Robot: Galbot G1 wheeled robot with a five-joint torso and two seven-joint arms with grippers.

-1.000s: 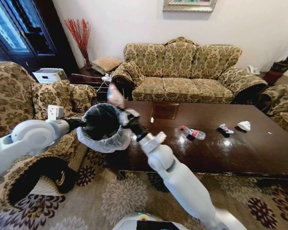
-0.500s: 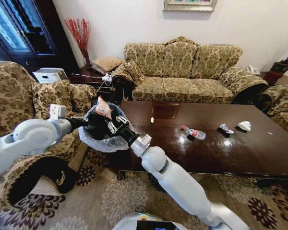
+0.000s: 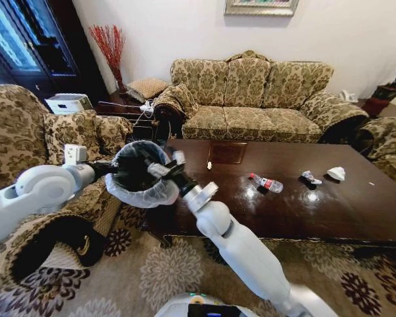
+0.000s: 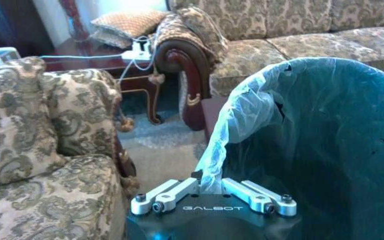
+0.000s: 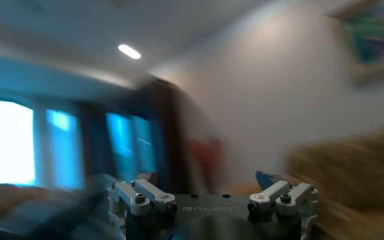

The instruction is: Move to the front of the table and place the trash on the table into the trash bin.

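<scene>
Black and round, the small trash bin with its whitish translucent bag liner sat left of centre in the head view, held up off the floor by the left gripper. In the left wrist view that left gripper had its fingers pinched together on the bin's lined rim.

Just right of the bin, the right gripper was at the bin's mouth. In the right wrist view the right gripper had its fingers spread wide with nothing between them, so I'd guess whatever it carried had gone into the bin.

Further right, the glossy dark brown wooden coffee table had trash left on it: a small white bit toward the left, a small clear plastic bottle with a red cap around the middle, then a little crumpled whitish wad, then a white paper wad toward the right edge. Four pieces to go as far as I could see, so roughly partway through, not near finished.
</scene>
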